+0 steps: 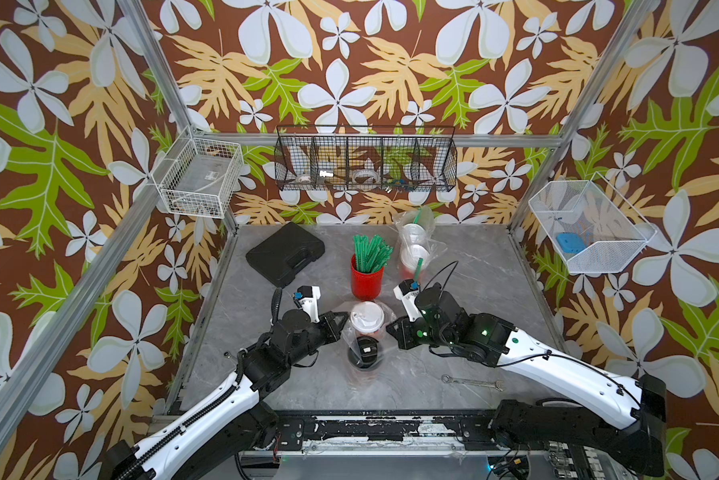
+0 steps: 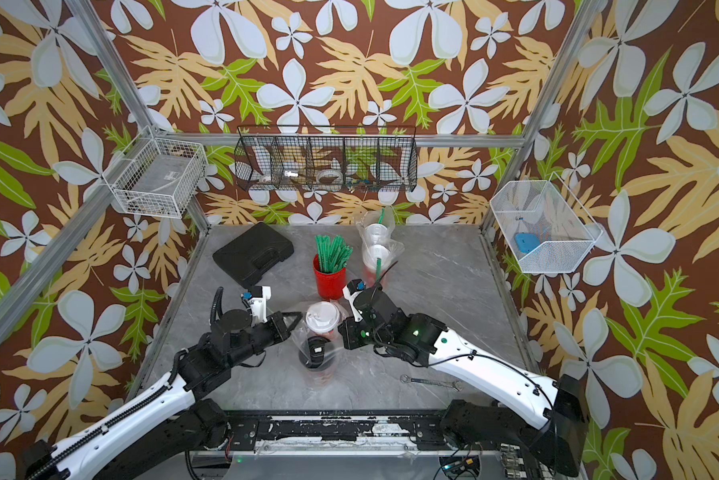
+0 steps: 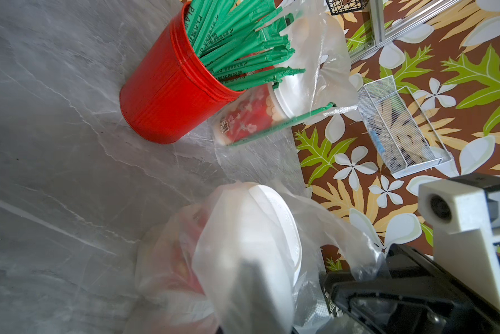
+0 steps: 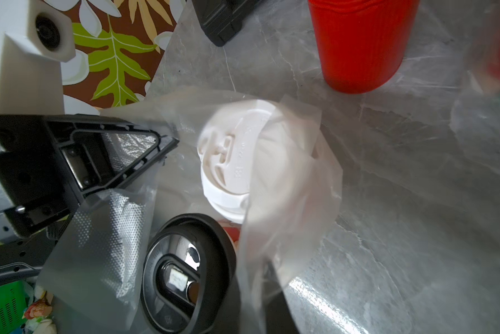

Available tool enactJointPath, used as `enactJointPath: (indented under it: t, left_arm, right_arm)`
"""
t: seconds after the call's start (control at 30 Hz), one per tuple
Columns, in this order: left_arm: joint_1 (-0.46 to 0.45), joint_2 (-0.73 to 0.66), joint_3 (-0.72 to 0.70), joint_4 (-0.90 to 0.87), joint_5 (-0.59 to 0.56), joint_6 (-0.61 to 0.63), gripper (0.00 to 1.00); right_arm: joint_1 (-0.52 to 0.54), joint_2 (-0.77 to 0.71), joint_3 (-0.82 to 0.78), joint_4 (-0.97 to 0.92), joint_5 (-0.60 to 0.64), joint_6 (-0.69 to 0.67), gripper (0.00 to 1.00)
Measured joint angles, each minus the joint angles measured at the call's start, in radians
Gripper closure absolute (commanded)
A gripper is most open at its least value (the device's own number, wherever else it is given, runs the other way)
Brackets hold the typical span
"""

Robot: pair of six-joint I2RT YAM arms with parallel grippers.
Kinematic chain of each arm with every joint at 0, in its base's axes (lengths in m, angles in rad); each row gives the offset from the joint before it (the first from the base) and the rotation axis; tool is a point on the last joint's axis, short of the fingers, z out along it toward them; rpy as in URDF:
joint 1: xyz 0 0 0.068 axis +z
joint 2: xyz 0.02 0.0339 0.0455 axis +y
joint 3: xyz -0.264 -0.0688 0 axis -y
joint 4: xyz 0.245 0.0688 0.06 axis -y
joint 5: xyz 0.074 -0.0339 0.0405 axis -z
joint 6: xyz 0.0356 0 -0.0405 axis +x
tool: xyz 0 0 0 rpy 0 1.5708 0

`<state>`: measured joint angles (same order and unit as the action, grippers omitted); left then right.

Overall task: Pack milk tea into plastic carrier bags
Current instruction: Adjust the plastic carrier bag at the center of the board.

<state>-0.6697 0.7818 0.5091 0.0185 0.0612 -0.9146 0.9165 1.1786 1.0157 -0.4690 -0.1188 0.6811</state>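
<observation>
Two cups [image 1: 366, 316] inside bag [image 4: 309, 173]; left gripper [image 1: 344, 318], right gripper [image 1: 388, 328] both clamped on its film; uneven lift could topple them.

Black case [image 1: 285, 253], red straw pot [image 1: 366, 277] and wrench [image 1: 472, 382] sit on grey table [image 1: 495, 299].

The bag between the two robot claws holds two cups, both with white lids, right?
That bag does hold two, but only one is a white-lidded cup; the other is a black-lidded cup, as the right wrist view shows.
</observation>
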Motion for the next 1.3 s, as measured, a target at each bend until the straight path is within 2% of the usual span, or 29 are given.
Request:
enactJointPath:
  t: [0.3,0.67,1.1,1.3]
  left_arm:
    - [0.0,-0.004,0.003,0.0,0.0,-0.012,1.0]
    - [0.0,-0.018,0.005,0.0,0.001,-0.026,1.0]
    - [0.0,-0.03,0.021,0.005,0.003,-0.021,1.0]
    - [0.0,0.02,0.021,0.016,0.004,-0.021,1.0]
  right_arm:
    - [-0.007,0.01,0.001,0.005,0.053,-0.034,1.0]
    - [-0.025,-0.109,-0.037,0.057,0.165,-0.073,1.0]
    - [-0.024,-0.239,-0.131,0.132,0.224,-0.084,1.0]
    - [-0.024,-0.217,-0.149,0.139,0.227,-0.083,1.0]
